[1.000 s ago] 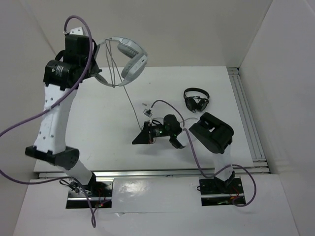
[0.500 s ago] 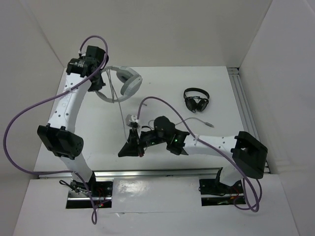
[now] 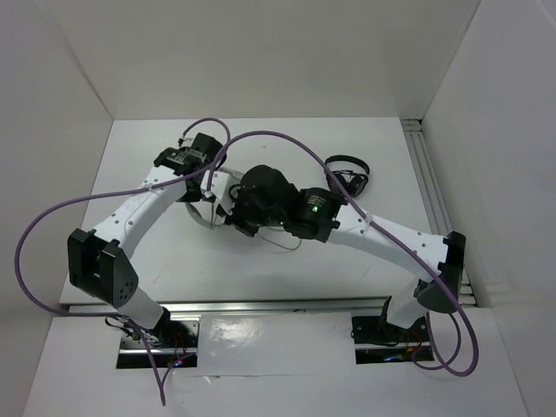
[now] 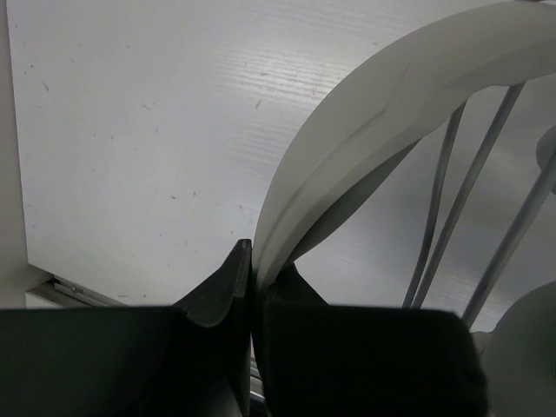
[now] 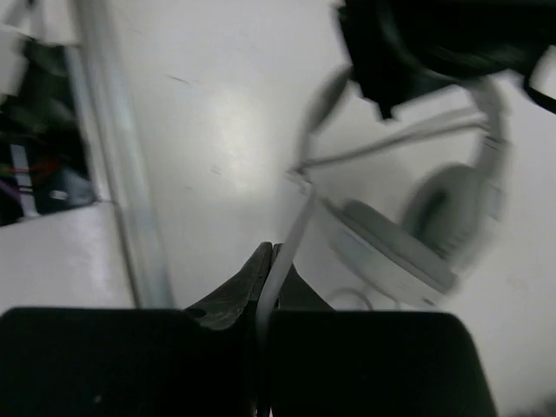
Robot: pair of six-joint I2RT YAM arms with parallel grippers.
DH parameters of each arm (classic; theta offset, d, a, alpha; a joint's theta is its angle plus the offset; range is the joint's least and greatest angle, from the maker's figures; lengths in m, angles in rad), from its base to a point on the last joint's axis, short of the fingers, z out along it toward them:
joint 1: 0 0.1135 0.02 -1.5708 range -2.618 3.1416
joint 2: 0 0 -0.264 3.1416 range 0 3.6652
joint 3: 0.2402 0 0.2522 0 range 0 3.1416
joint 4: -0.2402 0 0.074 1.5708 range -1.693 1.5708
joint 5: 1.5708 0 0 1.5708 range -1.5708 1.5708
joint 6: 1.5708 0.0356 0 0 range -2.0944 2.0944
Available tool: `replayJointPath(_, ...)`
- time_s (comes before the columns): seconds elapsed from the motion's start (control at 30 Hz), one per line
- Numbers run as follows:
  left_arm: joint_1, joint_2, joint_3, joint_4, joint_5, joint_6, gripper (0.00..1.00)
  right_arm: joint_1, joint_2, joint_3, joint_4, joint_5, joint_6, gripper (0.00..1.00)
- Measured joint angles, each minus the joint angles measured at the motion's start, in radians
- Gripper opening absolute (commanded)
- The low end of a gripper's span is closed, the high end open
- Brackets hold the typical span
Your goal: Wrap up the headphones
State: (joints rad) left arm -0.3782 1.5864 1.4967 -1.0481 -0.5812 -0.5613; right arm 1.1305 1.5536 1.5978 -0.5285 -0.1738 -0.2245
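Observation:
The light grey headphones point(image 3: 205, 217) lie low over the middle of the table, mostly hidden under both arms. My left gripper point(image 3: 207, 191) is shut on the wide headband point(image 4: 365, 113); in the left wrist view its jaws point(image 4: 254, 261) pinch the band's edge, with thin cable strands point(image 4: 443, 200) beside it. My right gripper point(image 3: 228, 215) reaches across from the right and is shut on the thin grey cable point(image 5: 291, 230); in the right wrist view point(image 5: 274, 254) the cable runs up from the jaws to a padded ear cup point(image 5: 417, 234).
Small black headphones point(image 3: 347, 178) lie at the back right, partly behind a purple arm cable point(image 3: 287, 139). A metal rail point(image 5: 122, 174) marks the table's near edge. White walls enclose the table at the back and sides.
My left arm has brought the headphones down from high above the back left to the table's middle. My right arm has risen with the cable, meeting them there.

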Motion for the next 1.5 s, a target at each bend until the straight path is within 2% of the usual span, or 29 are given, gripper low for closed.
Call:
replayJointPath(0.07, -0.014, -0.032, -0.052, 0.016, -0.002, 0.018, 0.0, 0.004, -0.005, 0.013, -0.063, 0.185, -0.058, 0.0)
replayJointPath(0.1, -0.021, -0.041, -0.071, 0.014, -0.005, 0.027, 0.0, 0.006, -0.007, 0.014, -0.074, 0.219, -0.068, 0.0)
replayJointPath(0.23, -0.058, -0.072, -0.134, 0.02, -0.019, 0.044, 0.0, 0.017, -0.009, 0.006, -0.09, 0.515, -0.183, 0.0)
replayJointPath(0.33, -0.097, -0.11, -0.162, 0.041, 0.011, 0.061, 0.0, 0.018, -0.041, -0.094, 0.051, 0.705, -0.301, 0.0)
replayJointPath(0.4, -0.135, -0.159, -0.186, 0.053, 0.033, 0.066, 0.0, 0.004, -0.076, -0.202, 0.204, 0.796, -0.383, 0.0)
replayJointPath(0.5, -0.214, -0.247, -0.201, 0.062, 0.06, 0.072, 0.0, -0.069, -0.086, -0.267, 0.342, 0.817, -0.427, 0.0)
replayJointPath(0.63, -0.307, -0.353, -0.185, 0.11, 0.089, 0.057, 0.0, -0.201, -0.116, -0.269, 0.399, 0.645, -0.364, 0.1)
replayJointPath(0.77, -0.418, -0.43, -0.129, 0.133, 0.118, 0.065, 0.0, -0.36, -0.102, -0.216, 0.394, 0.453, -0.291, 0.1)
replayJointPath(1.0, -0.423, -0.472, -0.033, 0.066, 0.137, 0.116, 0.0, -0.552, -0.065, -0.141, 0.418, -0.018, -0.13, 0.12)
replayJointPath(1.1, -0.426, -0.472, 0.04, -0.003, 0.132, 0.137, 0.0, -0.616, -0.048, -0.142, 0.475, -0.262, -0.024, 0.03)
replayJointPath(1.23, -0.43, -0.476, 0.158, -0.074, 0.127, 0.146, 0.0, -0.613, -0.03, -0.229, 0.687, -0.444, 0.149, 0.11)
replayJointPath(1.3, -0.432, -0.488, 0.2, -0.088, 0.135, 0.148, 0.0, -0.594, -0.012, -0.325, 0.865, -0.51, 0.262, 0.14)
replayJointPath(1.5, -0.434, -0.496, 0.332, -0.127, 0.146, 0.159, 0.0, -0.519, 0.233, -0.37, 1.252, -0.606, 0.546, 0.29)
